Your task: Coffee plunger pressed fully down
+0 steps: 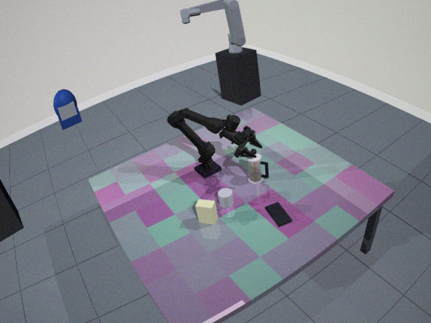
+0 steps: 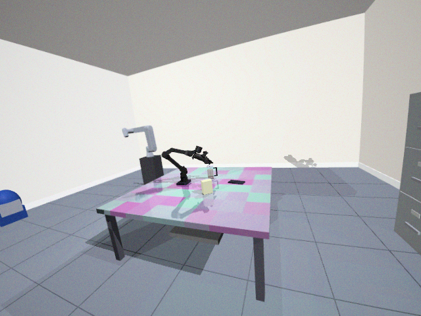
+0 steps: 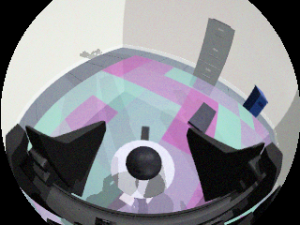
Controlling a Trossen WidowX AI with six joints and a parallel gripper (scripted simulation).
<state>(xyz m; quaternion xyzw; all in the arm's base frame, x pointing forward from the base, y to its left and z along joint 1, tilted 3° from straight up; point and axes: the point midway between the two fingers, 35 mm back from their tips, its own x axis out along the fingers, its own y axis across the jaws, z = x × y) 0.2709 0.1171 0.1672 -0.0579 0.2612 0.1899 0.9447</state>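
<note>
Where a checkered pink, green and grey table fills the middle of a tiled room, sits a black arm bolted near the far side, bent over and reaching out to its task piece. Beyond the table, a grey arm on a dark pedestal; off by the wall, a blue bin.

Near the table's middle, well apart from the arm's target: a pale yellow box, a white cylinder just beside it, a flat black slab.

Just in front of the arm's base, standing upright: the coffee press, a clear glass beaker with pale contents, white lid, black handle on the side away from the arm. At its top, the plunger knob, a small black ball, apparently sitting low against the lid, so likely fully pressed.

Poised directly above, the gripper: fingers spread wide to either side of the knob, clear of it, pinching nothing.

Handling, judged only from looks: glass rigid but fragile, tall and narrow so easy to tip from sideways force; knob smooth, round, likely slippery. Best taken at the knob, pushed straight down, released by parting sideways and lifting vertically.
</note>
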